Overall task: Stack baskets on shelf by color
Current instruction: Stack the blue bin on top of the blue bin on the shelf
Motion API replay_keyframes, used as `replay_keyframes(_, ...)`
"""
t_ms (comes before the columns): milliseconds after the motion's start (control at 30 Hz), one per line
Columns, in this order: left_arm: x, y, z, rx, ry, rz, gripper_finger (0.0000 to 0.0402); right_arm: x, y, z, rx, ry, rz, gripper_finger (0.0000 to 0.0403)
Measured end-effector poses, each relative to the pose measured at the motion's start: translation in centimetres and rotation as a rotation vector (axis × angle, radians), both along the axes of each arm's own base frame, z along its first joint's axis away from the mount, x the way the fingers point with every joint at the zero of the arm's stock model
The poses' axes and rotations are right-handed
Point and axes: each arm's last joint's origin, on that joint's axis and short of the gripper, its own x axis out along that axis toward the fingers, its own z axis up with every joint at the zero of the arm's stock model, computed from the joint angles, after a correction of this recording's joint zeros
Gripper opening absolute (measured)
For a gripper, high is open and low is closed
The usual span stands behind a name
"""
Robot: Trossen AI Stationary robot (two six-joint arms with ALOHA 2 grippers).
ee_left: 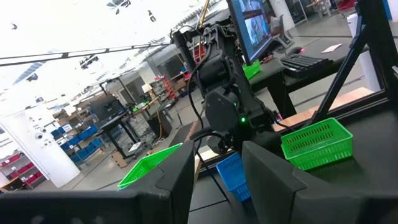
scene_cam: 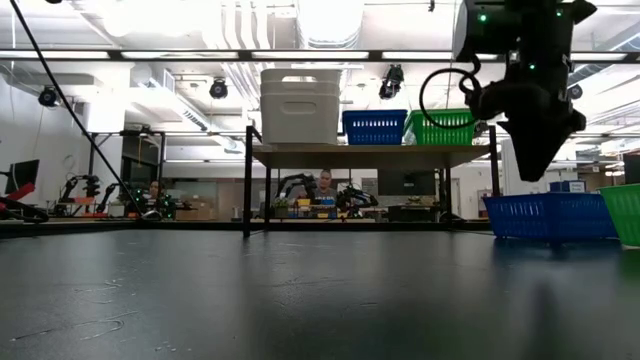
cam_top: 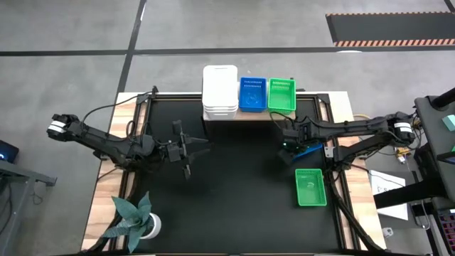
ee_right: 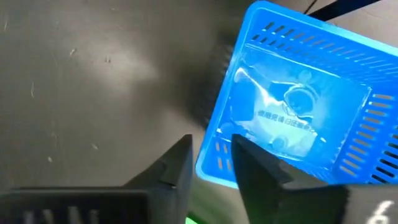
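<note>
On the light-wood shelf (cam_top: pixel 242 114) at the table's far edge stand a stack of white baskets (cam_top: pixel 220 92), a blue basket (cam_top: pixel 252 94) and a green basket (cam_top: pixel 281 94), side by side. A second blue basket (ee_right: pixel 298 118) rests bottom-down on the black table at the right. My right gripper (ee_right: pixel 211 143) points down just above its left end (scene_cam: pixel 535 175), fingers apart, touching nothing. A second green basket (cam_top: pixel 311 187) lies nearer the front. My left gripper (cam_top: pixel 186 151) waits open and level over the table's left middle.
A potted green plant (cam_top: pixel 135 220) stands at the near left corner. The black tabletop (cam_top: pixel 234 192) between the arms is bare. Beyond the table lies the room, with a person (scene_cam: pixel 325 185) showing under the shelf in the low view.
</note>
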Motion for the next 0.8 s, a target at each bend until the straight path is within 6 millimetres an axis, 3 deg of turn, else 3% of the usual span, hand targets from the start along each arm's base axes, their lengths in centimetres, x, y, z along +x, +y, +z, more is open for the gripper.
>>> replay_keyframes(333, 0.0, 0.0, 0.0, 0.000, 0.000, 0.000, 0.0120, 0.5, -0.2, -1.2, -0.055, 0.017, -0.055, 0.0170)
replay_keyframes(800, 0.0, 0.0, 0.0, 0.000, 0.000, 0.000, 0.0120, 2.4, -0.6, -4.6, -0.093, 0.145, -0.054, 0.0138)
